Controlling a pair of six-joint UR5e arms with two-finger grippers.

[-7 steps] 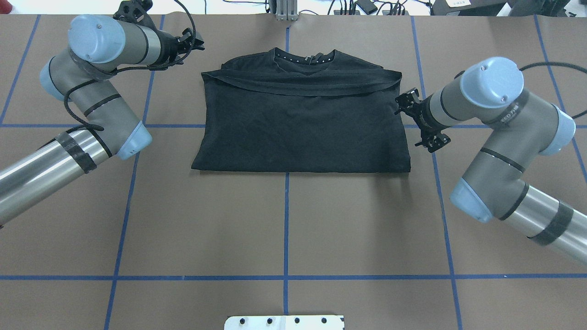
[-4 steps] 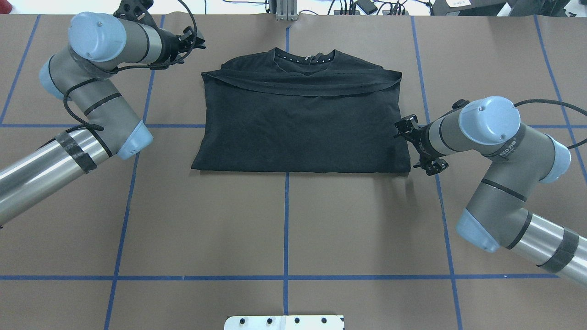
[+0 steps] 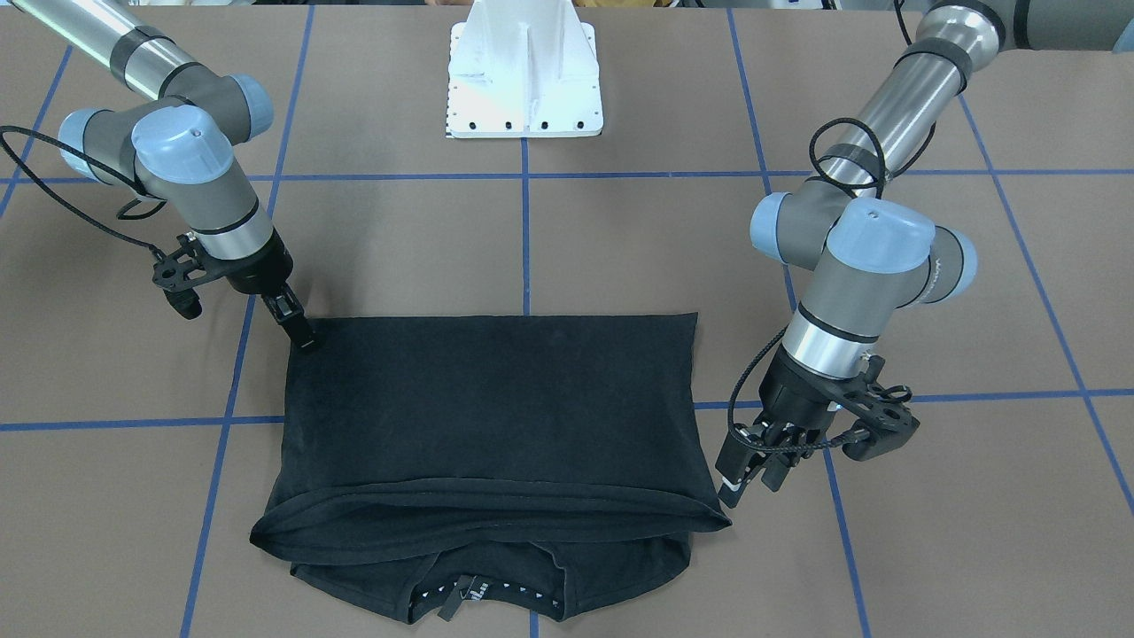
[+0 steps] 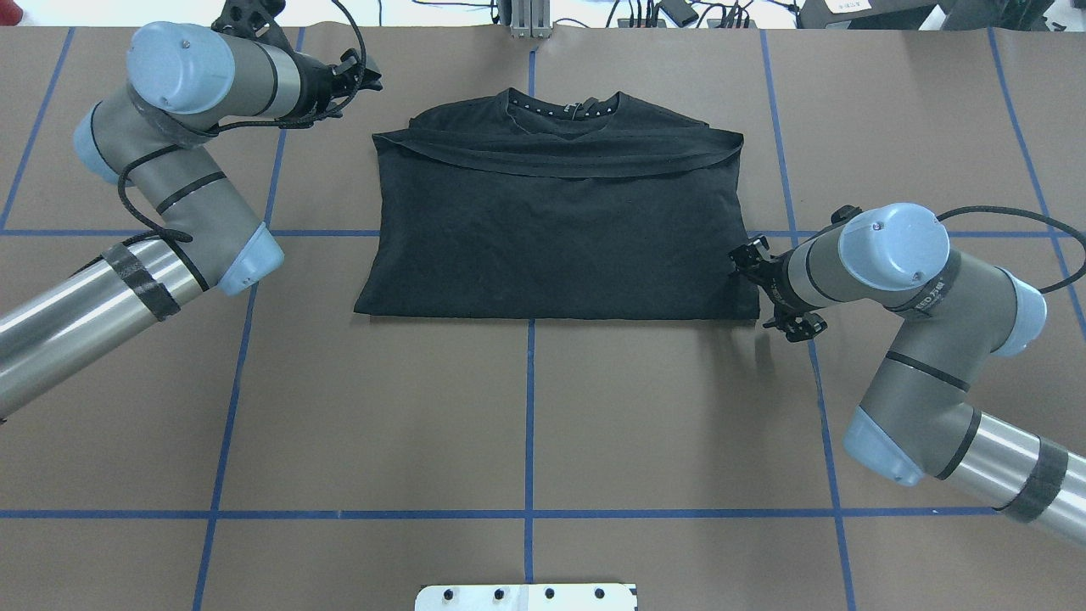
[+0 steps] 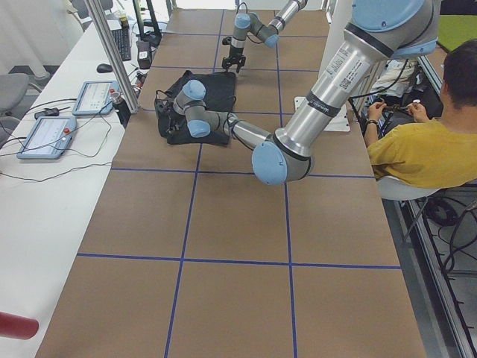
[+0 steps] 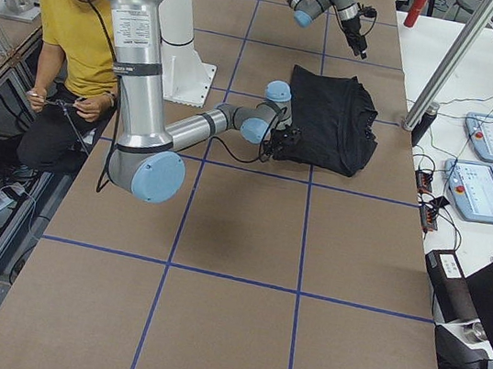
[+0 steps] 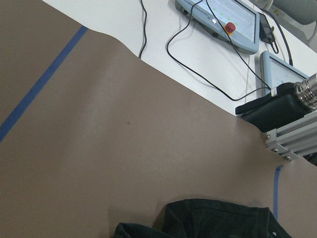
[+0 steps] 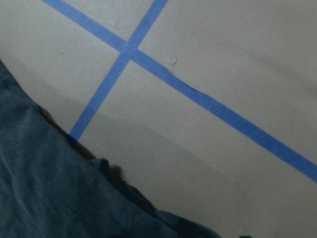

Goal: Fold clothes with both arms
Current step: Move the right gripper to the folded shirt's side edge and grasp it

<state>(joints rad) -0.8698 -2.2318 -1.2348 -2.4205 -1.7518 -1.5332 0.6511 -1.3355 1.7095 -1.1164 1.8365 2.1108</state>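
Observation:
The black T-shirt (image 4: 551, 229) lies folded on the brown table, plain side up, collar at the far edge; it also shows in the front view (image 3: 496, 416). My left gripper (image 4: 363, 75) hovers off the shirt's far left corner, apart from it. In the front view (image 3: 749, 483) its fingers stand apart and empty. My right gripper (image 3: 301, 335) points down with its tip touching the shirt's near right corner. In the overhead view (image 4: 750, 273) the wrist hides its fingers, so I cannot tell whether it is open or shut. The right wrist view shows only the shirt's edge (image 8: 39, 188).
Blue tape lines (image 4: 529, 407) grid the table. The white base mount (image 3: 523, 80) stands at the robot's edge. A metal post (image 4: 526, 21) and cables line the far edge. A seated operator in yellow (image 5: 425, 149) and control tablets (image 6: 487, 193) are beside the table.
My right arm has moved along the shirt's right edge toward the robot and lowered to its near right corner. My left arm has barely moved. The shirt has not shifted.

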